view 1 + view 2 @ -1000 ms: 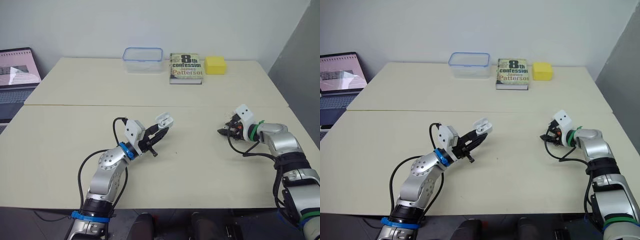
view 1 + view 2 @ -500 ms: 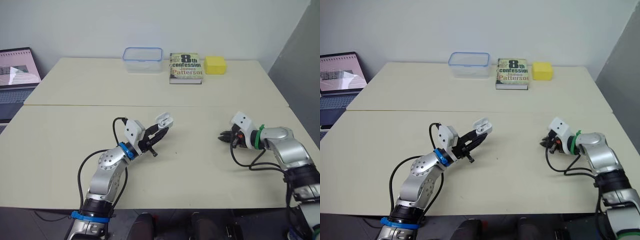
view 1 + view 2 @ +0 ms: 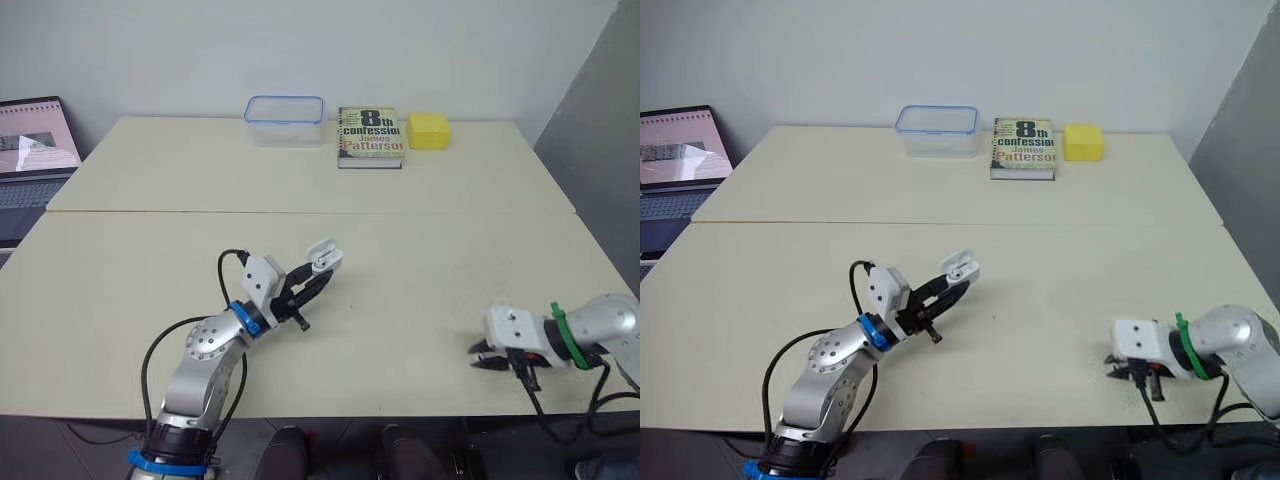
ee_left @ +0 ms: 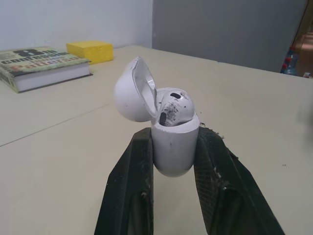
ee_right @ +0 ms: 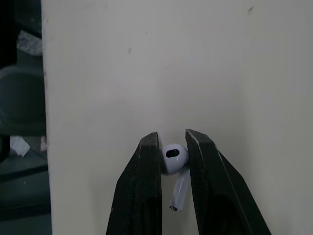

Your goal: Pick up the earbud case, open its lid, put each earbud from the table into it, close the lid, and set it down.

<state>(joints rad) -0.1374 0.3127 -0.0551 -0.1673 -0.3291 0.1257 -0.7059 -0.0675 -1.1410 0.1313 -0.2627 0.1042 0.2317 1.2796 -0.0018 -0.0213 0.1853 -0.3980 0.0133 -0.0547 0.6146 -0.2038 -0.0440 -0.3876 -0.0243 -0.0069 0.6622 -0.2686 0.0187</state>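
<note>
My left gripper [image 3: 310, 280] is shut on the white earbud case [image 4: 172, 142], held above the middle of the table [image 3: 400, 250]. The case [image 3: 323, 256] has its lid [image 4: 133, 95] swung open, and one earbud [image 4: 173, 108] sits inside. My right gripper [image 3: 482, 358] is low over the table's front right edge. In the right wrist view its fingers [image 5: 146, 176] are shut on a second white earbud [image 5: 173, 161], whose stem points back between them.
At the table's far side stand a clear plastic container [image 3: 285, 119], a book [image 3: 371, 136] and a yellow block [image 3: 428, 130]. A laptop [image 3: 35, 150] sits off the left edge. The table's front edge runs just below my right gripper.
My right arm has pulled back from the middle right of the table to its front right edge, carrying the earbud. The left gripper with the case has shifted slightly.
</note>
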